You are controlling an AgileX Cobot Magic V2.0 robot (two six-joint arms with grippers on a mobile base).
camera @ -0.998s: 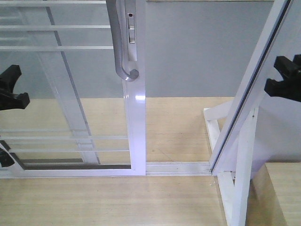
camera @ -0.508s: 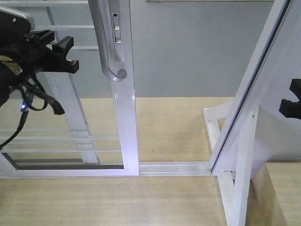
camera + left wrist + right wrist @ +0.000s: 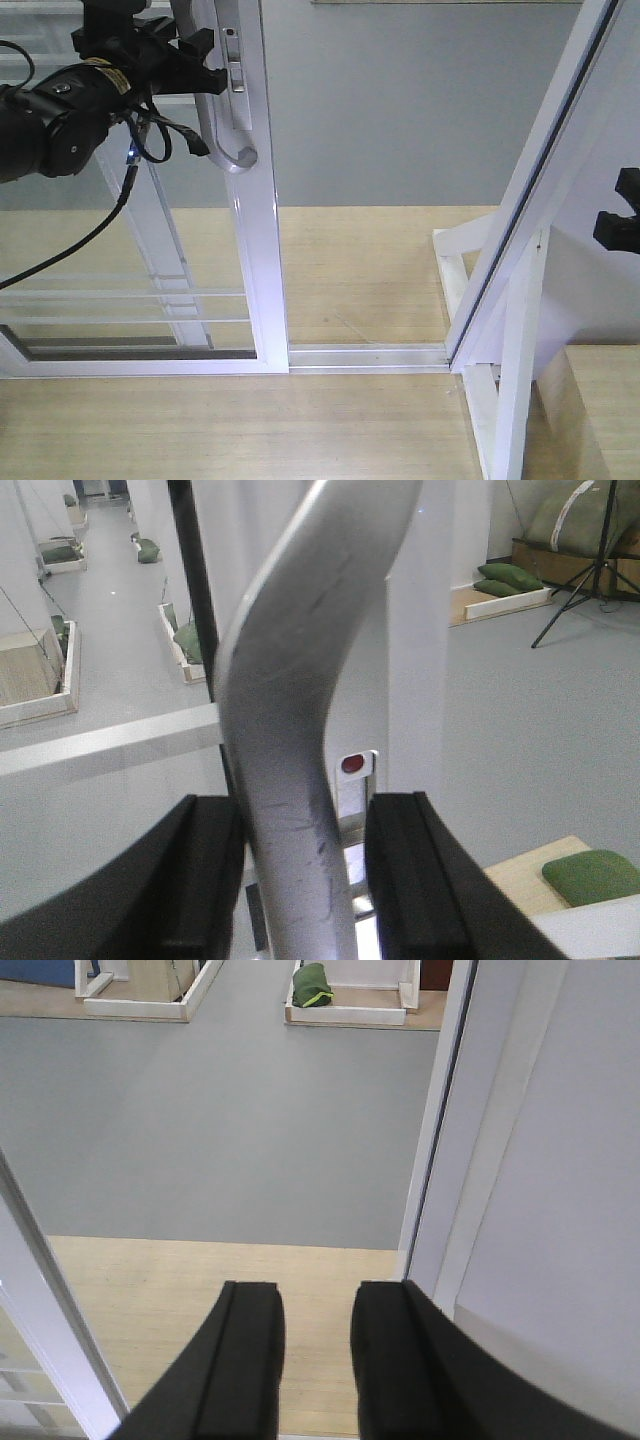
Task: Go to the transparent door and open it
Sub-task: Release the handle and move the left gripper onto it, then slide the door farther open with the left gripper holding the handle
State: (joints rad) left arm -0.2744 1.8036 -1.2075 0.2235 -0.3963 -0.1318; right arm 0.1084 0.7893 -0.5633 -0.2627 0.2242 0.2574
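Note:
The transparent door (image 3: 262, 250) is a glass panel in a glossy white frame, standing at the left of the front view. Its grey curved handle (image 3: 215, 130) runs down the stile. My left gripper (image 3: 208, 62) reaches in from the left at the handle's upper part. In the left wrist view the gripper (image 3: 300, 820) is open, with the handle (image 3: 290, 710) between its black fingers. One finger (image 3: 205, 880) touches the handle and a small gap shows at the other. My right gripper (image 3: 622, 210) hangs at the right edge, open (image 3: 318, 1305) on nothing.
A slanted white frame post (image 3: 540, 180) with a white timber brace (image 3: 510, 380) stands at the right. The bottom track (image 3: 370, 355) lies bare between door and post. Grey floor (image 3: 400, 100) shows through the gap. Green cushions (image 3: 595, 875) lie beyond the glass.
The left arm moved from the left edge to the handle and now has its fingers around it. The door stile slid a little to the left. The right gripper dropped slightly, then held.

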